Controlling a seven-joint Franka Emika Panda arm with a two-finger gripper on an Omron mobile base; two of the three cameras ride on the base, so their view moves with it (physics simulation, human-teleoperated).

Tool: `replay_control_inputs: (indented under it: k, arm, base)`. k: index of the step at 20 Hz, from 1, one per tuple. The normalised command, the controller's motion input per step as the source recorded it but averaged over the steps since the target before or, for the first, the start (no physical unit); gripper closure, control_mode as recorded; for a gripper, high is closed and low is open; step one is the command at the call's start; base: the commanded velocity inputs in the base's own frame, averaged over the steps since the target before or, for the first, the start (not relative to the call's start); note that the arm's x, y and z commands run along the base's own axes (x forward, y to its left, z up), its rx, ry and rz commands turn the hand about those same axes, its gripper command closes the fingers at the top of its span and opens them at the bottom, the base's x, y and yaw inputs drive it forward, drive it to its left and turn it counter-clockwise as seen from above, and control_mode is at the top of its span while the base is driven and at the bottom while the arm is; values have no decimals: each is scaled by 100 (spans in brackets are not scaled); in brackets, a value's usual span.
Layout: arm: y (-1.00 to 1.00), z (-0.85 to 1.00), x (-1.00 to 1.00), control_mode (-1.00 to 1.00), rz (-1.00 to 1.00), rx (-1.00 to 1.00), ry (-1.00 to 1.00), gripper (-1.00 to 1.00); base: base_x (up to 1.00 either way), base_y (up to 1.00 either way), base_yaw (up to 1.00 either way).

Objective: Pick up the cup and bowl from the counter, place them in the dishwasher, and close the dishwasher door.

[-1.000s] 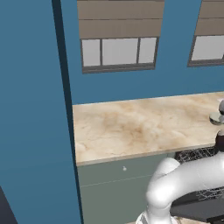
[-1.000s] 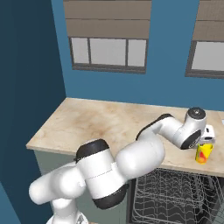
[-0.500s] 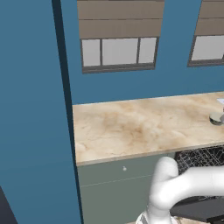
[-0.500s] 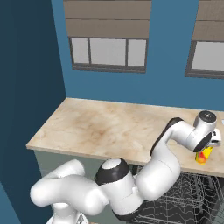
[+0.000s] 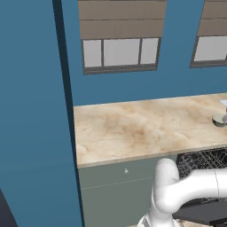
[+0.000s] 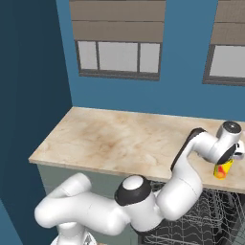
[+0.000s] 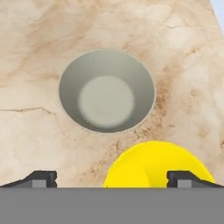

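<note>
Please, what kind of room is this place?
Most likely a home kitchen, in simulation. A long marbled counter runs under windows, an open dishwasher with a wire rack sits below it, and a yellow cup and a grey bowl stand on top.

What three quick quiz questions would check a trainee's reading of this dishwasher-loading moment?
1. True or false: the cup and the bowl both stand on the counter.
2. In the hand view, the end effector is: A) shut on the bowl, B) open with one finger tip over the cup, C) shut on the cup.
3. Fill in: below the counter edge in the right base view, the dishwasher shows its wire ____.

Key: 1 true. 2 B; the finger tips stand wide apart, the right one over the yellow cup, with the bowl empty just beyond it. 3 rack.
</note>
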Motion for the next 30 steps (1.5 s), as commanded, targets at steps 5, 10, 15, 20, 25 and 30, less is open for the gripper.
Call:
replay_control_inputs:
  k: [5,10,15,20,25,30]
  arm:
    - [-13,-11,24,-100,0,0,0,-100]
    - [-5,-39,10,-100,0,1,0,-100]
    - [0,-33,3,-100,0,1,0,100]
    - [0,-13,-4,-100,0,0,0,100]
    - [0,0,-10,-100,0,0,0,100]
    - [0,0,-28,-100,0,0,-2,100]
  base:
    - [0,0,0]
    - [0,0,0]
    - [0,0,0]
    - [0,0,0]
    - [0,0,0]
    - [0,0,0]
